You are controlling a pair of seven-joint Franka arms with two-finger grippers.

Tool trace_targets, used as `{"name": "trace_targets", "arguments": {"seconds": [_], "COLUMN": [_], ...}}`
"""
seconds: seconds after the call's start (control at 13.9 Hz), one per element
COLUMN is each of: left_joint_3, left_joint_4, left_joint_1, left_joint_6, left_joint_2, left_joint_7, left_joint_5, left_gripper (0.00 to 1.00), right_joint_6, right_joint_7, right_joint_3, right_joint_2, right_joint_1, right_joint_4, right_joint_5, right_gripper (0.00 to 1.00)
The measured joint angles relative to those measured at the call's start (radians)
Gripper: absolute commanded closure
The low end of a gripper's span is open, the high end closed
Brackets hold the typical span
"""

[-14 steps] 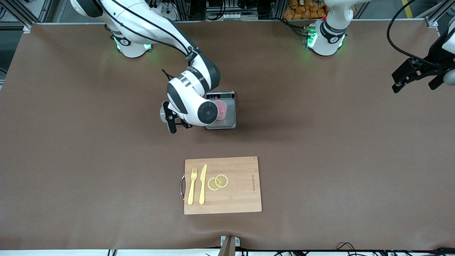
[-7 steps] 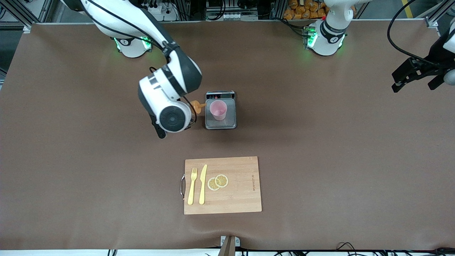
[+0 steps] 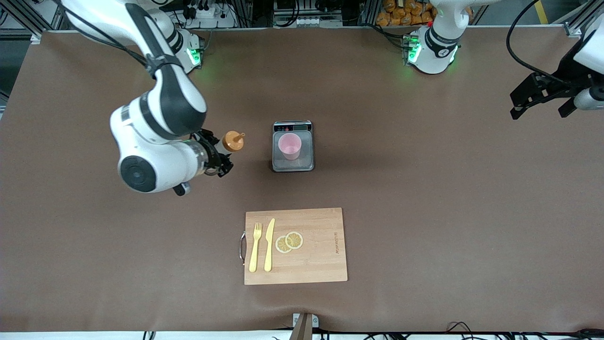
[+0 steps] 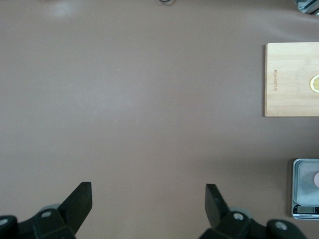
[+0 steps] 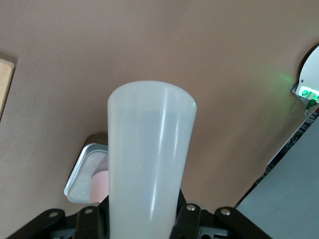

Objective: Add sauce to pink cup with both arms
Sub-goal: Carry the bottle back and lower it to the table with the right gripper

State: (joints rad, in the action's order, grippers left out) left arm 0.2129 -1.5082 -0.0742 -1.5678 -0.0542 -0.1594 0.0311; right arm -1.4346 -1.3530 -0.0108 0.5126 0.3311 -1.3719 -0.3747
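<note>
The right gripper [image 3: 218, 158] clamps the sauce bottle [image 3: 230, 141] beside the scale [image 3: 293, 163] bearing the pink cup [image 3: 289, 146], and is lifting it, while the left gripper [image 3: 538, 97] waits open.

Robotics lab: my two arm bases [image 3: 432, 52] bolted on brown desk [image 3: 424, 212], aluminium framing [image 3: 28, 19], cables top of frame.

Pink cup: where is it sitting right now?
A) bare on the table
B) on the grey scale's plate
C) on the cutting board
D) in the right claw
B: the pink cup stands upright on the grey scale, apart from the sauce bottle held in the right claw.
</note>
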Motion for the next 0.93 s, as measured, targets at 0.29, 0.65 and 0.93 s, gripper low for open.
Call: {"name": "trace_targets", "arguments": {"seconds": [0.29, 0.65, 0.93], "left_joint_3": [-0.011, -0.058, -0.084], "left_joint_4": [-0.001, -0.035, -0.053], "left_joint_1": [0.007, 0.010, 0.011], "left_joint_6": [0.025, 0.030, 0.030], "left_joint_2": [-0.011, -0.025, -0.025], "left_joint_7": [-0.015, -0.029, -0.027], "left_joint_5": [-0.002, -0.076, -0.092], "left_gripper": [0.00, 0.00, 0.00], "right_joint_6": [0.058, 0.218, 0.276], "right_joint_7": [0.218, 0.585, 0.801], "right_joint_3": [0.002, 0.008, 0.009], "right_joint_2": [-0.047, -0.064, -0.052], "right_joint_1": [-0.119, -0.379, -0.537], "right_joint_4": [-0.049, -0.098, -0.149], "right_joint_5": [-0.078, -0.122, -0.126], "right_gripper": [0.54, 0.54, 0.54]}}
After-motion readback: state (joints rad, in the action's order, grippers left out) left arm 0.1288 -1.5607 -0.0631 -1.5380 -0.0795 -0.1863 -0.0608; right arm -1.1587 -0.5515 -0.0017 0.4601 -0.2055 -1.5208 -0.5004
